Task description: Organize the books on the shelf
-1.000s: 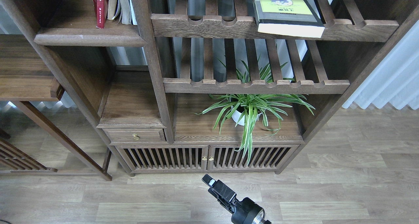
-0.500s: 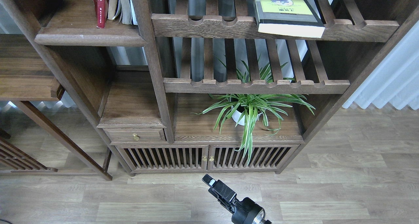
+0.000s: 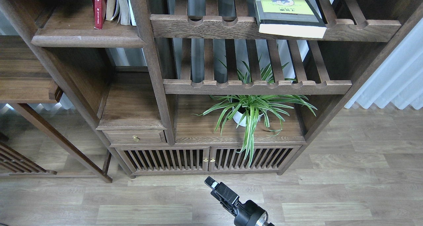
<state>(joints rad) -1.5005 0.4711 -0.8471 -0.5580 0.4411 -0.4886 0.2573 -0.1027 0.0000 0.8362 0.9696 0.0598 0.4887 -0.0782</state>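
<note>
Wood-plank floor (image 3: 330, 193) across the lower view, pale curtain (image 3: 390, 77) at the right, large dark bookcase filling the rest. Low at the bottom edge, the right gripper (image 3: 216, 185), small and dark against the floor, fingers not distinguishable, so open or closed impossible to tell; nothing visibly held, and well apart from every book. Left gripper out of sight. Just beyond, slatted cabinet doors (image 3: 208, 159) and a small drawer (image 3: 134, 137); above those, a potted spider plant (image 3: 251, 110) on the lower board, leaves spilling over the front. Higher up, two slatted racks with notched rails, and on the upper one the yellow-green book (image 3: 287, 13), lying flat at the right (page edge slightly over the front rail). Far upper left, the solid shelf (image 3: 89, 41) with its rounded front edge, carrying the red book (image 3: 99, 8) upright and the pale book (image 3: 120, 6) just beside it, tops cut off by the frame. Likely step: left arm bringing a white book to the upper-left shelf. Next move, by judgement: setting the white book in beside the red one on that shelf.
</note>
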